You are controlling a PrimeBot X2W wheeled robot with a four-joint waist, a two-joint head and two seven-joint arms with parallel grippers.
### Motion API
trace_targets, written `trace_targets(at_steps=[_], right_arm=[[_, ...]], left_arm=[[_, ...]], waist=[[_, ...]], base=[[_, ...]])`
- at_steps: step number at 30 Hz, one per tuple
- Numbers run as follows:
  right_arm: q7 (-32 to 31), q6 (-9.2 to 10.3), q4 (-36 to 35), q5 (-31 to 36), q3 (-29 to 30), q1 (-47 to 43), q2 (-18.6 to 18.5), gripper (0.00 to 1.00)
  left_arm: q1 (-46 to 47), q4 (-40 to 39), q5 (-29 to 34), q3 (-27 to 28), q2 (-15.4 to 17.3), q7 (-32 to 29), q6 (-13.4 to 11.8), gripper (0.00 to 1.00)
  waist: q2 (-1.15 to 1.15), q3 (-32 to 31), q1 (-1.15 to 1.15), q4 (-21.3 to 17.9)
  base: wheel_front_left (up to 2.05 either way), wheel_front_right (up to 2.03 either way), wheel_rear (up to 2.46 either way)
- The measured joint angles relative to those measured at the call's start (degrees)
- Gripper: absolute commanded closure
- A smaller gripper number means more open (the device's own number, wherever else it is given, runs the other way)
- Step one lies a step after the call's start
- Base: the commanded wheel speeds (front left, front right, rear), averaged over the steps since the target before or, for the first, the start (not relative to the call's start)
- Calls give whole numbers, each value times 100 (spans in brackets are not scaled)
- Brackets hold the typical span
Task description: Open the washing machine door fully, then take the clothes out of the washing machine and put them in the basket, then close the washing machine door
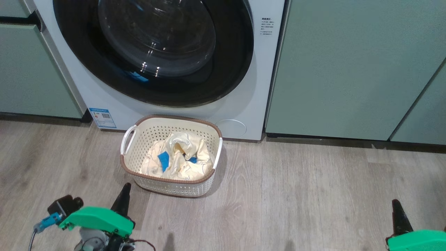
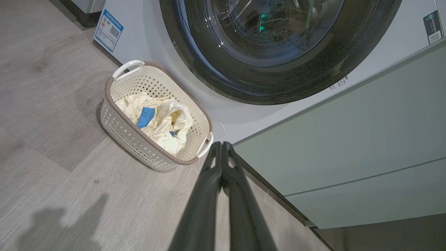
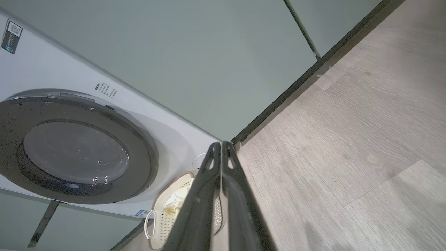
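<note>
The washing machine door (image 1: 153, 52) lies flat against the white washing machine (image 1: 251, 104), its black rim and glass bowl facing me; it also shows as the door (image 2: 278, 45) and the door (image 3: 73, 146). On the floor in front stands the cream basket (image 1: 129, 164) with the pale yellow clothes (image 1: 181, 157) in it, also the basket (image 2: 118, 125) and clothes (image 2: 156, 120). My left gripper (image 1: 124, 190) is shut and empty, low at the left, short of the basket; its fingers (image 2: 209, 195) press together. My right gripper (image 1: 395, 204) is shut and empty at the lower right, fingers (image 3: 205, 195) together.
Sage-green cabinet fronts (image 1: 348, 69) flank the machine on both sides, with a dark plinth along the floor. Pale wood-look flooring (image 1: 296, 195) spreads between me and the machine.
</note>
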State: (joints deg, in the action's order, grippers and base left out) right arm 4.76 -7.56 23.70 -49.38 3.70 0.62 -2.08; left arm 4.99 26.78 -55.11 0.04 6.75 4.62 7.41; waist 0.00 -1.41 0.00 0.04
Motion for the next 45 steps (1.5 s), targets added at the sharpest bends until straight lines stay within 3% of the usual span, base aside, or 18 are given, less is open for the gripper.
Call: trace_targets(at_steps=[45], right_arm=[[-747, 1, -491, -2858, 245, 115, 0, 100]], left_arm=[[-18, -716, -2479, 316, -274, -723, 0, 100]], waist=[[0, 109, 0, -2]], base=[[0, 0, 0]])
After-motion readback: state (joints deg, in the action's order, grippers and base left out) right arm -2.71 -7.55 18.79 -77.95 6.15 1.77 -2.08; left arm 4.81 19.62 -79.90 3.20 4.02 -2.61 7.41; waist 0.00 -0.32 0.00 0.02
